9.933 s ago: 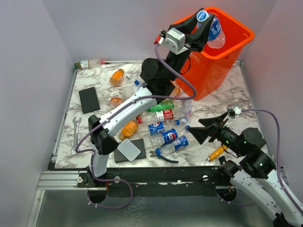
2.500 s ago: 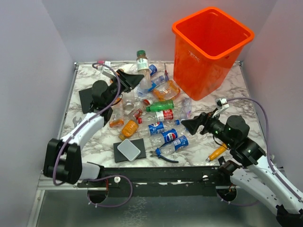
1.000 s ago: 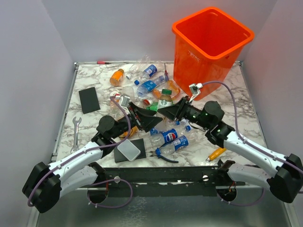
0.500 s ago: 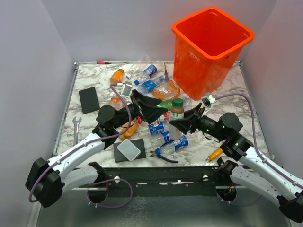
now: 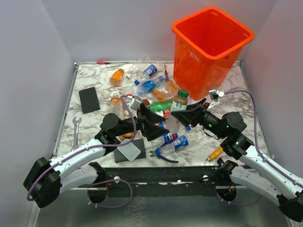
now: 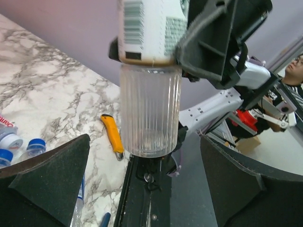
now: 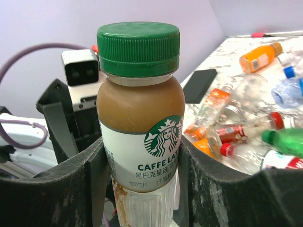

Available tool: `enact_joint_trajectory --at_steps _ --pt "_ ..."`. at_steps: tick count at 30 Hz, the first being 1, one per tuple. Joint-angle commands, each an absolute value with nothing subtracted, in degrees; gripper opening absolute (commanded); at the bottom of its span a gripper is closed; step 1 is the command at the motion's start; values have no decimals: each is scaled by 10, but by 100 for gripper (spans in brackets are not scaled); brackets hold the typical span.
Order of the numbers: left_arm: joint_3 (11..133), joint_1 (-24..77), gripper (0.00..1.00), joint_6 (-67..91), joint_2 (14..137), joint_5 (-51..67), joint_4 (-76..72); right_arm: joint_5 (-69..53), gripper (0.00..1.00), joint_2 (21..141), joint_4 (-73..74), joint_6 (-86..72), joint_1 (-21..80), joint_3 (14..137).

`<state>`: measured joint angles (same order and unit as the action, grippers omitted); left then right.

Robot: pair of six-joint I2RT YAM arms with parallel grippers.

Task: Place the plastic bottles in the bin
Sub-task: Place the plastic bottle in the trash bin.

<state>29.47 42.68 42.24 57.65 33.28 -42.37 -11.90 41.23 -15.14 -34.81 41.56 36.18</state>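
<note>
Clearly "CAFFE LAT" on btl (image 7: 138,142).

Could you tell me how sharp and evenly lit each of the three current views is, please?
Top external view: soft, even light, sharp throughout, no harsh glare on the bin. Left wrist view: the coffee bottle sits close, with a washed-out bright patch at right. Right wrist view: that bottle's label is crisp; the bottles behind look softer.
</note>
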Motion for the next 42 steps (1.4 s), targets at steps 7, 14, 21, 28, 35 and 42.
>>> enact_joint_trajectory --at_steps 7,14,21,28,35,42 --pt "356 450 99 374 636 367 -449 -187 39 460 -238 -401 418 403" --pt "366 455 78 330 684 344 -449 -173 42 460 -227 -403 418 392" --pt "341 455 35 328 670 316 -450 -150 94 476 -82 -380 418 464" --pt "298 459 27 264 602 269 -435 -74 100 447 121 -298 418 595" --pt "301 464 24 209 583 218 -384 -70 98 541 224 -256 418 737" --pt "303 478 24 193 583 204 -368 -84 92 633 272 -251 418 816"
